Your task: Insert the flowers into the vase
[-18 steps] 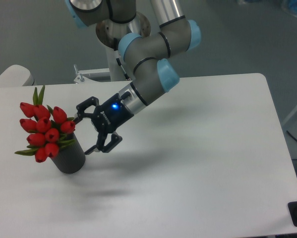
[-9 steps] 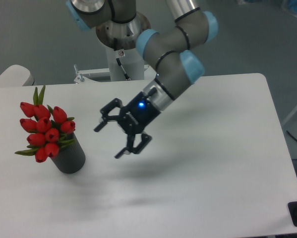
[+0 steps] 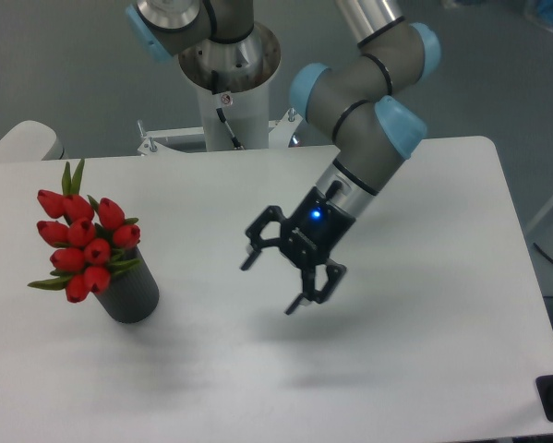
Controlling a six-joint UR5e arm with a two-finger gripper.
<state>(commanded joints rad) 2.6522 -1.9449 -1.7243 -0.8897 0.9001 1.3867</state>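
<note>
The flowers [image 3: 82, 245], a bunch of red tulips with green leaves, stand in the dark grey vase [image 3: 131, 295] at the left of the white table, their heads leaning out to the upper left. My gripper [image 3: 271, 284] is open and empty, held above the table's middle, well to the right of the vase and clear of it.
The white table [image 3: 424, 369] runs to a rounded corner at the far right. The arm's base column [image 3: 228, 92] stands behind the table's far edge. A pale rounded object [image 3: 22, 140] sits at the far left edge.
My open gripper has drawn away from the flowers and vase, moving right to the table's middle. The flowers stay in the vase.
</note>
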